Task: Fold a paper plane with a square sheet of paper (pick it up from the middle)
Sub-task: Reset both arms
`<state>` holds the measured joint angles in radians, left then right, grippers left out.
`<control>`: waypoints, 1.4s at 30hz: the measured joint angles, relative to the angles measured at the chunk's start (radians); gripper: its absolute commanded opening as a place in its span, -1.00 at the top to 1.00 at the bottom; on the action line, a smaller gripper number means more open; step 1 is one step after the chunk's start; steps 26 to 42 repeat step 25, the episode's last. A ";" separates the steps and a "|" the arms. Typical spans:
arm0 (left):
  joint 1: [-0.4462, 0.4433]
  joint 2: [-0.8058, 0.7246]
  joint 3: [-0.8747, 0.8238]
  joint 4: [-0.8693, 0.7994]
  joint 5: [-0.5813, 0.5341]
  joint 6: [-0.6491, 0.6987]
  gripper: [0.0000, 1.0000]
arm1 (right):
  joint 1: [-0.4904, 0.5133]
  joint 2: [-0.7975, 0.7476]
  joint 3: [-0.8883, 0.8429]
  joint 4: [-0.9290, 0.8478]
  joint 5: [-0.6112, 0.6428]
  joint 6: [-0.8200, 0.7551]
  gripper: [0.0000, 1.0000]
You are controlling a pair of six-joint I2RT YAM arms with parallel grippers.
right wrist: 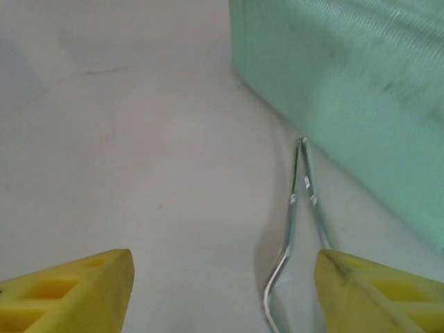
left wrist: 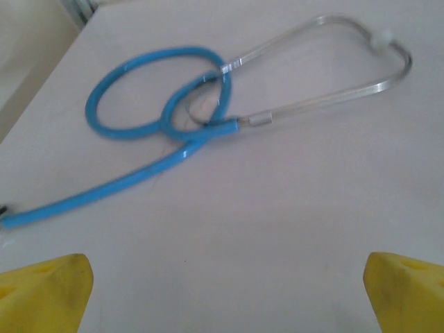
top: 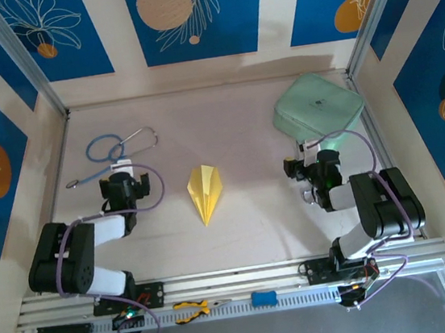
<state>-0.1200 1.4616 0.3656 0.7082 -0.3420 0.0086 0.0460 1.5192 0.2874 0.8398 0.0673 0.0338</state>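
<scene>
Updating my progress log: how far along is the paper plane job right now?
Done: the pale-yellow folded paper plane lies finished on the table, centre crease showing. In hand: nothing. The left gripper is open near the blue-tubed stethoscope, and the right gripper is open beside the mint-green rounded case, both apart from the plane. Left: apparently nothing beyond parking the arms.

table (top: 253,219), paper plane (top: 205,193), stethoscope (left wrist: 201,135), mint-green case (top: 318,104)
</scene>
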 measured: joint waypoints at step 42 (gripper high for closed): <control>0.051 0.098 -0.024 0.232 0.197 0.001 -1.00 | -0.016 0.008 0.093 -0.013 0.161 0.076 -0.98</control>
